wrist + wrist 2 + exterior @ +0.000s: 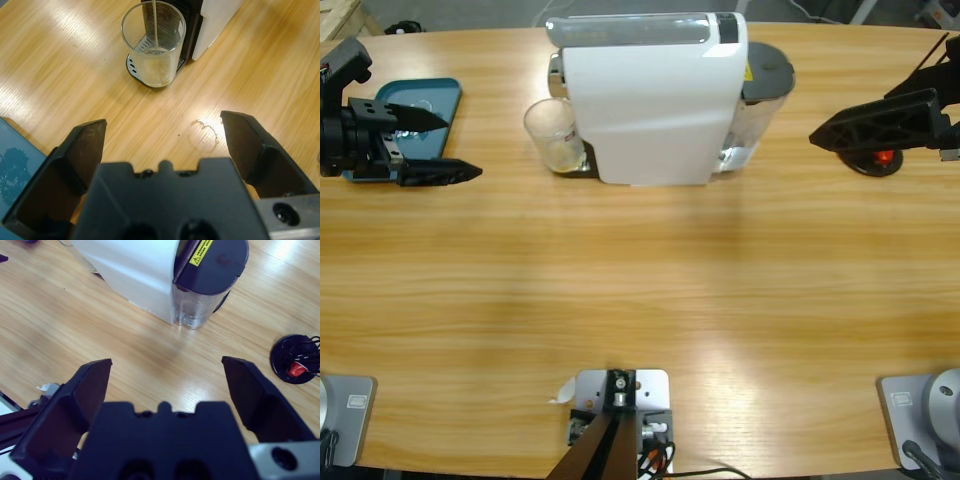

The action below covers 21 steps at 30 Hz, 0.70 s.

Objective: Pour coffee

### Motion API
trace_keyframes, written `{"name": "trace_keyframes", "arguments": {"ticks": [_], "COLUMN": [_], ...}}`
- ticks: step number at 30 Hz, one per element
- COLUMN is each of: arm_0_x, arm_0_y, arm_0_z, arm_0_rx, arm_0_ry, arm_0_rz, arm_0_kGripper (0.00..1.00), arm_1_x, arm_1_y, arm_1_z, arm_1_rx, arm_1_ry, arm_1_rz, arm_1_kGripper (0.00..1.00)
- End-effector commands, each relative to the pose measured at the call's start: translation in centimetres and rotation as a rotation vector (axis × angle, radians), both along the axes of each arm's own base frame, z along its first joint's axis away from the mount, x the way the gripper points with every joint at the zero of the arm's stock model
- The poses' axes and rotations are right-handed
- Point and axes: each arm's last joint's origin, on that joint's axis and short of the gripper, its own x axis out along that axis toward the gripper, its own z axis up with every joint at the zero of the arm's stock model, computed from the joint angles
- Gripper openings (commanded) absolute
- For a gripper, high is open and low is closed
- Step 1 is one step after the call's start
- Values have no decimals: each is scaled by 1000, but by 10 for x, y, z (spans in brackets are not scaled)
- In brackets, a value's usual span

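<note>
On the wooden table (640,300), the glass (552,133) holding a little coffee (155,70) stands upright under the machine (655,95) spout. It lies straight ahead of your left gripper (435,145), jaws spread wide and empty, clearly the nearer one. Your right gripper (167,385), also agape, sits beyond the machine's far side.

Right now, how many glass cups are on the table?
1. The glass cup stands on the drip tray at the front of the white coffee machine, ahead of the open left gripper. Anything behind the machine would be hidden.
</note>
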Motion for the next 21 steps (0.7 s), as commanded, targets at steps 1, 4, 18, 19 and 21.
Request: {"name": "trace_keyframes", "arguments": {"ticks": [1, 4, 18, 19, 21], "arm_0_x": [4, 4, 6, 6, 7], "arm_0_y": [1, 1, 1, 2, 1], "arm_0_z": [-11, -11, -11, -11, -11], "arm_0_rx": [7, 7, 8, 7, 4], "arm_0_ry": [36, 36, 31, 29, 26], "arm_0_rz": [15, 15, 20, 21, 20], "arm_0_kGripper": [991, 991, 991, 991, 991], "arm_1_x": [0, 0, 2, 2, 2], "arm_1_y": [2, 2, 4, 4, 5], "arm_1_z": [-12, -13, -16, -16, -17], "arm_1_rx": [-31, -33, -31, -31, -32], "arm_1_ry": [14, 15, 18, 18, 19], "arm_1_rz": [0, 0, 2, 2, 2], "arm_1_kGripper": [1000, 1000, 1000, 1000, 1000]}}
